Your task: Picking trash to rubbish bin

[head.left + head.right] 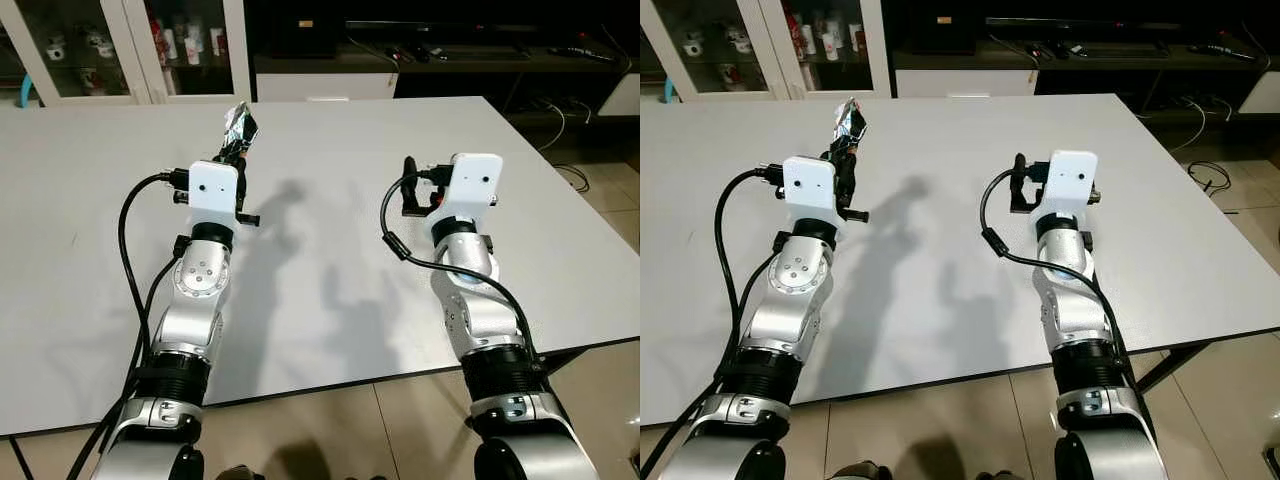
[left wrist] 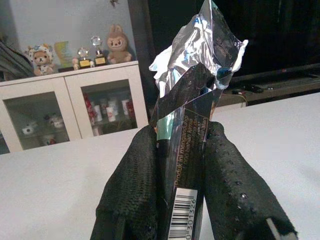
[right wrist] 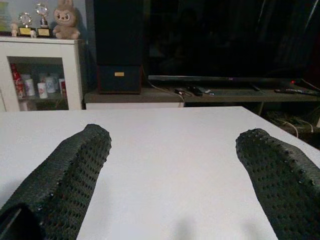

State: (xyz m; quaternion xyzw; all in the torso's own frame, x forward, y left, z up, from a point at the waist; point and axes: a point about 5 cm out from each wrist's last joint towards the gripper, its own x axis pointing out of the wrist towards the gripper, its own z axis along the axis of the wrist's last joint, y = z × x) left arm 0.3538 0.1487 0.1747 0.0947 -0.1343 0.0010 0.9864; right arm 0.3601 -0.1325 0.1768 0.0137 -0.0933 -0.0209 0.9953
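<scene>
Listing from our left to our right, with the hazards attached to each entry.

Item one, cabinet [image 1: 130, 45]: white, glass-fronted, beyond the far left of the table [image 1: 330, 300]; cups and bottles on its shelves, soft toys and small trophies on top in the left wrist view; no part in the task, and we see no rubbish bin anywhere in these pictures, so we judge the first risk to be carrying the trash with no destination yet in sight.

Item two, left gripper [image 1: 236, 158]: raised above the table on the left arm; its fingers [image 2: 135, 185] are pressed together on the wrapper [image 2: 192, 125], a crumpled silver foil packet with a barcode and printed text; the lower part is clamped between the pads, the upper part stands free above the fingertips; the foil is thin and slick, so we judge it could slide out under a jolt while walking or turning; the free end could also catch on a bin rim and fold back instead of dropping.

Item three, table: white, broad, bare between the arms apart from their shadows; its near edge lies across both forearms, so backing away carelessly could knock an arm against it.

Item four, right gripper [image 3: 172, 165]: held over the table on the right, well apart from the wrapper; jaws spread wide, nothing between them; idle for now.

Item five, dark low shelf [image 3: 200, 92] beyond the far edge, cables on it; a snag hazard if we pass close.
</scene>
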